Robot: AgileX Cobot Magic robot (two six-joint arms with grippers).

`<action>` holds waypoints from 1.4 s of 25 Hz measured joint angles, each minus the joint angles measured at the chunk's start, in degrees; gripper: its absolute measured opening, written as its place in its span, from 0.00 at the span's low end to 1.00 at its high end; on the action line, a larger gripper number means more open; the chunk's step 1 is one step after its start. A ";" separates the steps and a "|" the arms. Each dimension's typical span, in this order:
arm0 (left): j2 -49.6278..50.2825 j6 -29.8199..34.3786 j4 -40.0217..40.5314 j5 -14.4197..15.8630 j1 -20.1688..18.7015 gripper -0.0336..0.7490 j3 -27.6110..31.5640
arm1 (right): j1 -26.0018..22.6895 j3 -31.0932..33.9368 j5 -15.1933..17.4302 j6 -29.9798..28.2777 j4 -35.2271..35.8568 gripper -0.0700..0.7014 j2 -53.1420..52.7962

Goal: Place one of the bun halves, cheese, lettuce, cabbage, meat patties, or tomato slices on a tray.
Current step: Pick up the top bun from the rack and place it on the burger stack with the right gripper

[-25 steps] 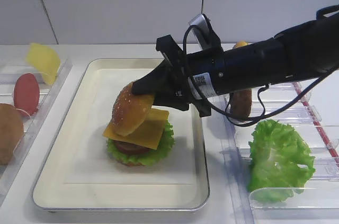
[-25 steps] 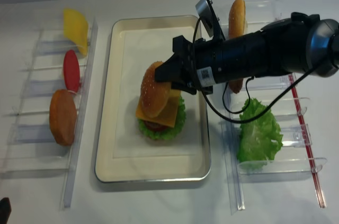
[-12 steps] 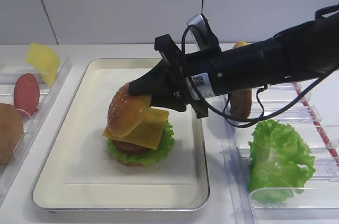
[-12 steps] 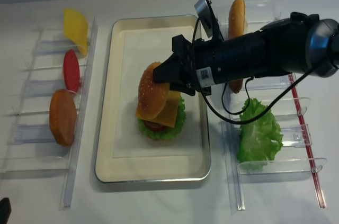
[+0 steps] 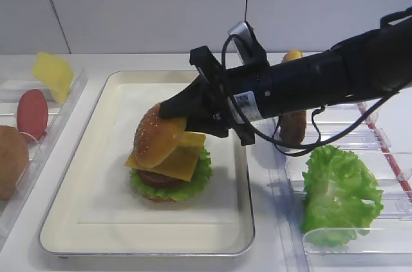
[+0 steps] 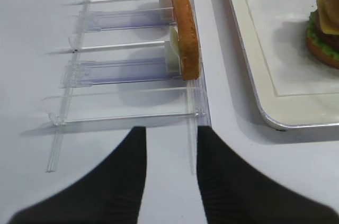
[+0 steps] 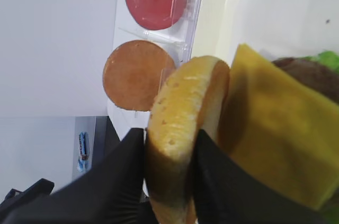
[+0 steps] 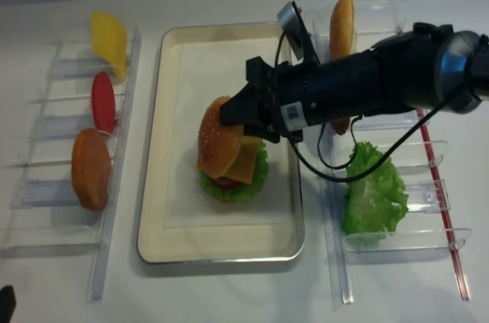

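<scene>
White tabletop under plain pale wall panels, with a metal tray (image 5: 96,124) lined in cream paper at the middle and clear plastic racks (image 8: 57,185) either side. On the tray, a part-built burger: lettuce (image 5: 199,172) at the bottom edge, a dark patty (image 5: 154,179) over it, then a cheese slice (image 5: 177,163) lying skewed with one corner hanging past the stack. Reaching in from the right, the right gripper (image 5: 174,110) pinching the top bun (image 5: 156,138) by its edge, fingers (image 7: 114,173) pressed tight on either face of the bread in the wrist view. Bun tilted, dome facing left, lower rim down at the cheese and apparently touching it, upper rim lifted by the grip; probably held edge-on like this because it stood upright in a rack slot and must be tipped flat before letting go. Placement nearly done by the look of it, release not yet made; a risk of the bun sliding off the slanted cheese if dropped at this angle. In the left rack, standing on edge in slots for easy side grabs: a second cheese slice (image 8: 109,37), a tomato slice (image 8: 102,101) and another bun half (image 8: 91,169). In the right rack, one more bun half (image 8: 341,27) and a loose lettuce leaf (image 8: 373,197). Left gripper (image 6: 168,166) well above bare table beside the left rack, fingers spread, holding nothing
</scene>
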 joint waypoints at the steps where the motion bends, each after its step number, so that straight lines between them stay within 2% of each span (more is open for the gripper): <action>1: 0.00 0.00 0.00 0.00 0.00 0.32 0.00 | -0.28 0.00 0.00 0.00 -0.13 0.37 0.00; 15: 0.00 0.00 0.00 0.00 0.00 0.32 0.00 | -0.84 -0.32 0.85 0.49 -1.27 0.37 1.76; 35: 0.00 0.00 0.00 0.00 0.00 0.32 0.00 | -0.84 -0.84 -1.24 4.29 -5.92 0.37 1.76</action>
